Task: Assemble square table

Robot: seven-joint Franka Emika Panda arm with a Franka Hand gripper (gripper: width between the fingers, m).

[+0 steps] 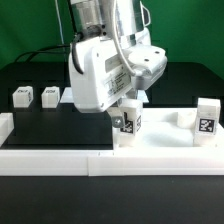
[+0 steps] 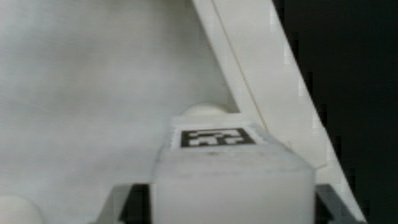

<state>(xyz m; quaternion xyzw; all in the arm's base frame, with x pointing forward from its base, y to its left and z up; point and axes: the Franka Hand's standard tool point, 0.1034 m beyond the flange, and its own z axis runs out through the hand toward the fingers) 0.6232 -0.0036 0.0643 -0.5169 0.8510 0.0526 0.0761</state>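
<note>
The arm reaches down over the middle of the table, and its gripper (image 1: pixel 131 104) has a white leg block (image 1: pixel 128 123) pinched between the jaws, held upright with its tag faces showing to the front. In the wrist view the block fills the whole gap between the two dark fingers (image 2: pixel 125 203), so the jaws are clamped snugly on it. The block hangs at the end of the square slab (image 1: pixel 165 133) nearer the exterior view's left; I cannot tell whether it touches the slab. The slab lies flat at the exterior view's right, tucked against the border wall (image 1: pixel 60 157). From the wrist, a raised rib (image 2: pixel 249 70) runs along the slab's edge, and a small rounded nub (image 2: pixel 210 110) sits just beyond the block's tagged end. A standing leg (image 1: pixel 207 117) is upright at the slab's far right end. Over at the exterior view's left, an outer spare leg (image 1: pixel 22 96) and an inner spare leg (image 1: pixel 50 94) sit side by side on the black mat (image 1: pixel 60 125), well apart from the slab
</note>
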